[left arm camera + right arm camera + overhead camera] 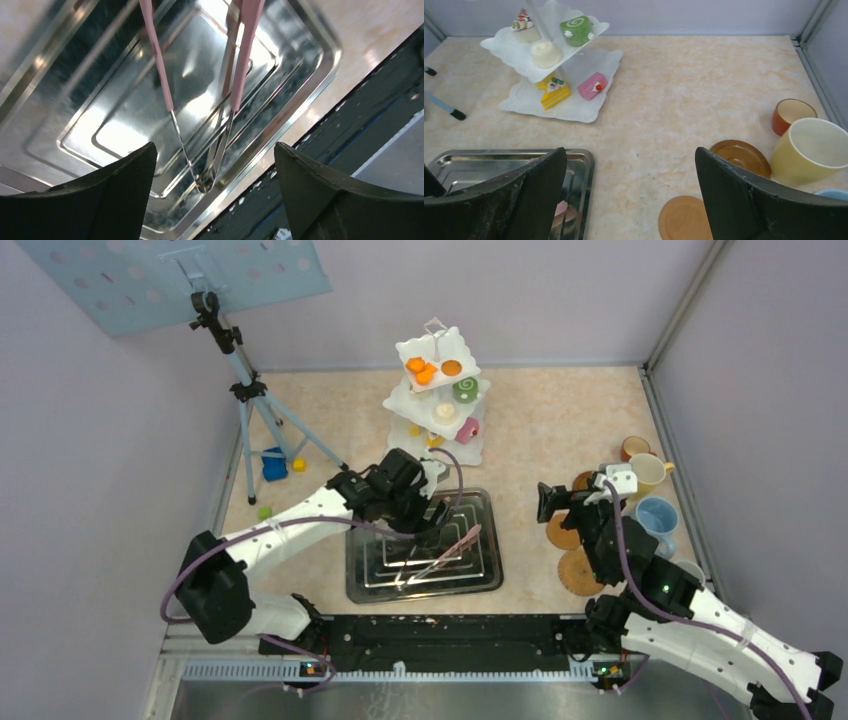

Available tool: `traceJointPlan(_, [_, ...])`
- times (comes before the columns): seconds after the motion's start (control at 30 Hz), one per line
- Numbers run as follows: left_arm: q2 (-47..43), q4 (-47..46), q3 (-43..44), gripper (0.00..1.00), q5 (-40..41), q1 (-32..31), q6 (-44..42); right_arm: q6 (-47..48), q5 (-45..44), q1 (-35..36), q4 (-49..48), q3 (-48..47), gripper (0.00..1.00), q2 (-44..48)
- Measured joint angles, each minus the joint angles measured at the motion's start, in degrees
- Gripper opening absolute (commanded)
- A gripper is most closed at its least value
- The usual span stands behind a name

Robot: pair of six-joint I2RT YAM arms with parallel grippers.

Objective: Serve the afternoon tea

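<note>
The white three-tier stand (404,398) holds orange (425,370), green swirl (465,390), cream (445,411), pink (467,429) and yellow (433,440) pastries. My left gripper (436,514) hangs open and empty over the steel tray (370,580), its jaws wide apart above the pink tongs (239,75). My right gripper (556,502) is open and empty above bare table, left of the coasters (563,532). The right wrist view shows the stand (574,112), the brown mug (791,112), the yellow mug (814,150) and two coasters (739,156).
The blue mug (657,520) and grey mug (690,570) stand by the right wall. A tripod (250,410) with a perforated board stands at the back left, small coloured blocks (273,464) at its feet. Walls close in the table at the back and on both sides.
</note>
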State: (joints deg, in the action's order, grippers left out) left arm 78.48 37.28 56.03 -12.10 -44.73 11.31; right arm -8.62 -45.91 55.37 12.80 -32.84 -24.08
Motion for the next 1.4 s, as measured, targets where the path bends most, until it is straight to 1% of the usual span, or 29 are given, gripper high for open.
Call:
traceJointPlan(0.1, [-1.57, -1.16, 5.29, 0.96, 0.37, 0.00, -1.95, -0.48, -3.43, 0.00, 1.53, -0.15, 0.99, -0.44])
traceJointPlan(0.2, [-3.19, -4.55, 8.76, 0.99, 0.59, 0.04, -3.54, -2.05, -7.80, -0.24, 2.03, -0.24, 0.99, -1.66])
traceJointPlan(0.27, [-4.13, -8.24, 10.05, 0.99, 0.68, 0.39, -4.28, -3.65, -9.07, -2.01, 2.08, -0.26, 0.99, -3.17])
traceJointPlan(0.3, [-4.31, -9.46, 10.40, 0.99, 0.81, 0.50, -4.48, -4.81, -8.68, -4.37, 2.16, -0.28, 0.99, -4.28])
traceJointPlan(0.37, [-4.31, -12.31, 11.26, 0.99, 1.11, 0.87, -5.07, -7.23, -5.35, -11.98, 2.56, -0.35, 0.99, -7.06])
traceJointPlan(0.4, [-4.15, -13.75, 11.67, 0.99, 1.38, 1.09, -5.33, -8.92, -1.99, -17.97, 2.93, -0.66, 0.99, -9.25])
traceJointPlan(0.47, [-3.82, -16.72, 12.20, 0.99, 2.91, 1.03, -6.47, -13.05, 8.57, -33.07, 3.21, -1.75, 0.99, -15.98])
traceJointPlan(0.5, [-3.72, -17.86, 12.20, 0.99, 4.31, 0.74, -7.32, -13.64, 10.32, -35.10, 3.04, -1.92, 0.99, -17.33])
traceJointPlan(0.53, [-3.65, -18.97, 12.22, 0.99, 6.32, -0.04, -8.74, -15.30, 14.49, -40.19, 3.30, -2.97, 0.99, -21.88])
traceJointPlan(0.6, [-3.52, -20.59, 12.11, 0.99, 9.38, -2.45, -11.17, -16.76, 18.51, -44.87, 3.72, -5.70, 0.99, -29.29])
traceJointPlan(0.77, [-3.54, -24.79, 9.25, 0.99, 14.51, -7.30, -15.98, -17.35, 23.21, -46.69, 4.46, -15.21, 0.98, -48.41])
traceJointPlan(0.87, [-3.54, -25.40, 7.48, 0.99, 17.66, -7.74, -17.73, -17.18, 24.92, -47.82, 4.46, -19.87, 0.97, -56.59])
traceJointPlan(0.93, [-3.63, -25.77, 6.78, 0.99, 19.17, -7.78, -18.51, -17.49, 25.53, -48.52, 4.48, -21.35, 0.97, -60.04])
traceJointPlan(1.03, [-3.87, -26.29, 6.21, 0.99, 21.16, -7.93, -19.10, -18.82, 26.75, -49.31, 4.59, -21.51, 0.93, -63.14])
traceJointPlan(1.23, [-5.29, -27.30, 5.99, 0.99, 24.83, -8.76, -19.76, -21.35, 28.00, -50.05, 2.97, -20.44, 0.92, -64.98])
traceJointPlan(1.4, [-5.92, -27.65, 5.99, 0.99, 26.10, -8.87, -19.80, -22.12, 27.82, -50.45, 1.73, -19.17, 0.90, -67.19])
